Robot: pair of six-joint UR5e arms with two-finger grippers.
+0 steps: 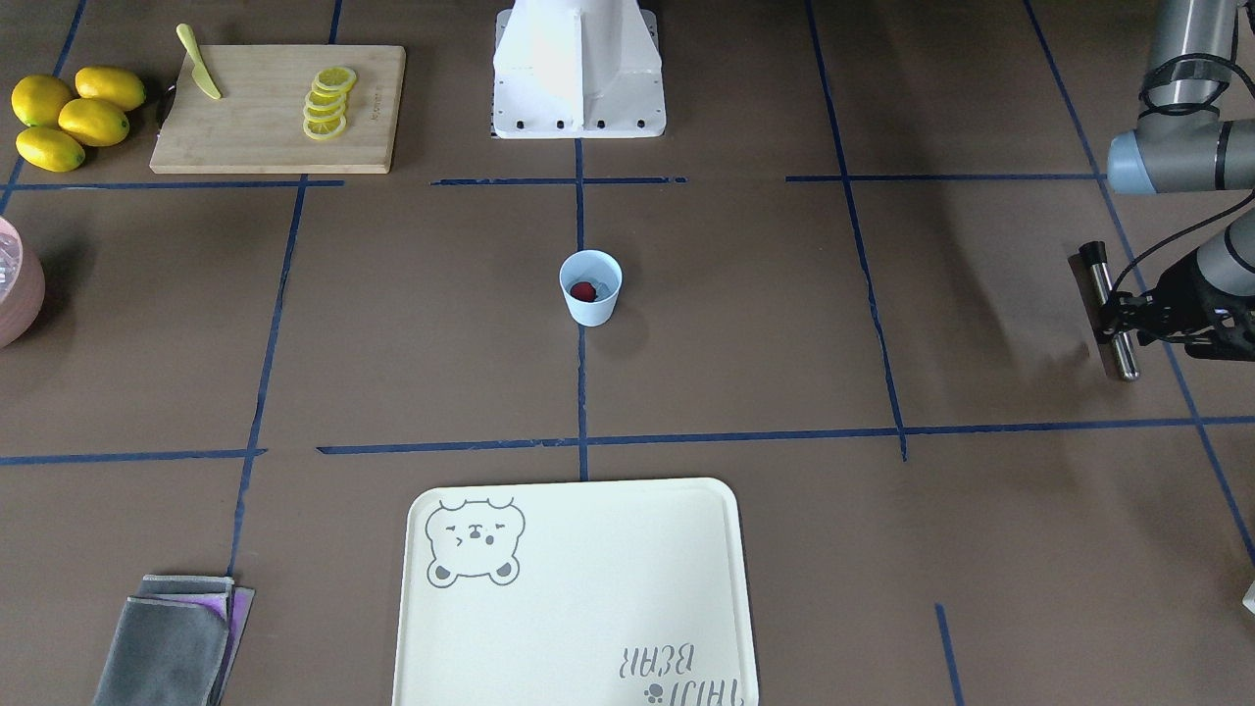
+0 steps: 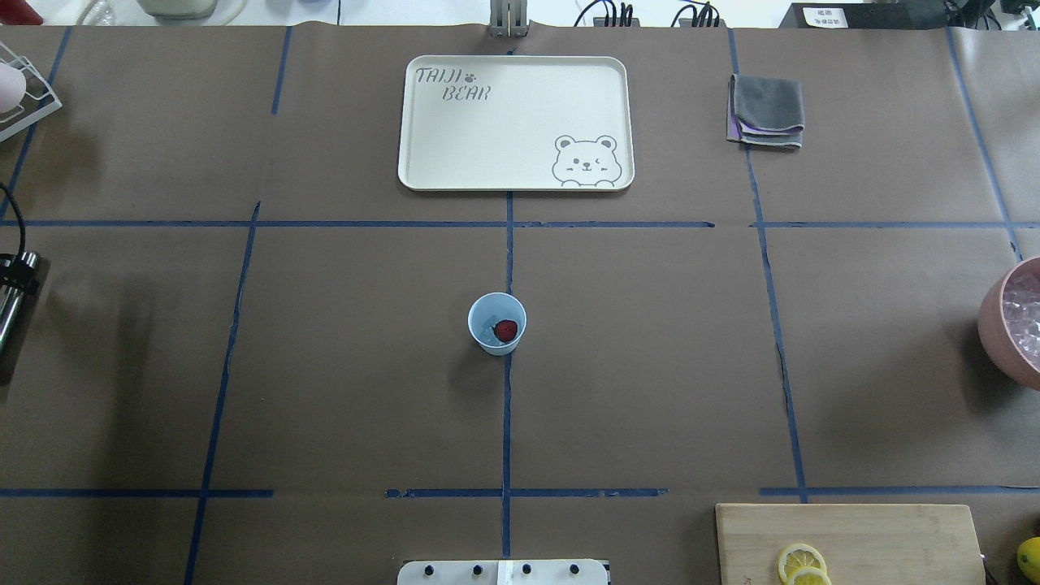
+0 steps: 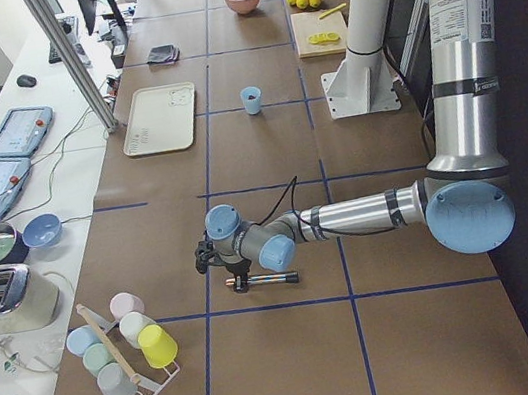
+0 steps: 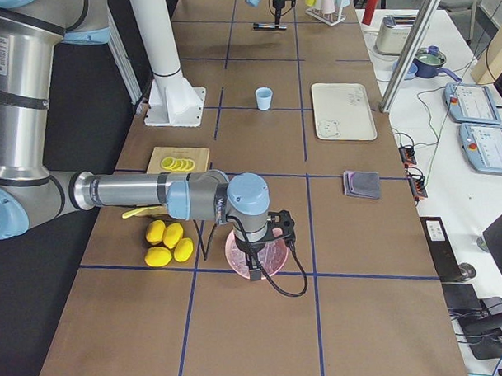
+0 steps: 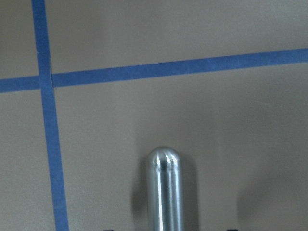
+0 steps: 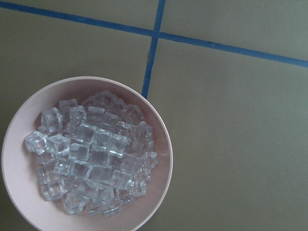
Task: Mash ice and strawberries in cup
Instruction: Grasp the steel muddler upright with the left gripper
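Overhead exterior frames the brown-papered tabletop [image 2: 325,366] crossed by blue tape lines. At its far left edge the left hand [image 1: 1121,321] is closing around a slim polished-metal rod with a black cap [image 1: 1128,355], fingers still open near the middle of the shaft. The left wrist camera shows the rod's rounded steel end jutting out ahead of the fingers; the rod lies on the paper. Well off to that hand's right, on a tape line, stands the small pale-blue plastic cup [image 2: 496,348], upright and apart from both hands. Inside it lie a small dark-red strawberry piece [image 2: 506,330] and, against it on the side nearer the left hand, some clear ice [image 2: 487,328]. Farther forward than either hand sits a cream rectangular tray printed with a bear [image 2: 504,138], with a folded grey cloth [image 2: 765,110] to its right. At the far right, the right hand [image 4: 255,269] hangs directly over a large pink round bowl [image 2: 993,325] heaped with clear glassy ice cubes [image 6: 91,154]. That hand shows only in the exterior right view, its fingers open. Near it, toward the robot, lie four whole yellow lemons [image 4: 168,242] and a wooden cutting board [image 2: 894,536] carrying yellow lemon slices [image 2: 802,562].
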